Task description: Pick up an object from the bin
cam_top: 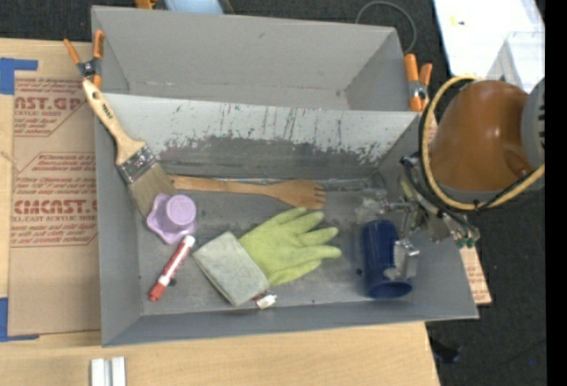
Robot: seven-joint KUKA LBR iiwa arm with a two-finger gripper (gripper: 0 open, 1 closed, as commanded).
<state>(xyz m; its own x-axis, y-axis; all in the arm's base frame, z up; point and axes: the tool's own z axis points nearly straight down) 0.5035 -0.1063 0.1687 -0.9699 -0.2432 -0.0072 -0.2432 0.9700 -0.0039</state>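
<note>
Hovering at the bin's (266, 65) four o'clock, your gripper (400, 238) sat over a blue cup (376, 262); open or closed, couldn't tell.

Blue cup (379, 256), lime-green glove (288, 247)

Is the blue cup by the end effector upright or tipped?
Tipped: the dark blue cylindrical cup lies lengthwise on the floor of the bin, beside the end effector.

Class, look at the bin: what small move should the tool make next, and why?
Probably ease slightly left in the view and down onto the blue cup. The tool sits at that cup's right edge, and the green glove lies apart to its left, so the cup is nearest.
</note>
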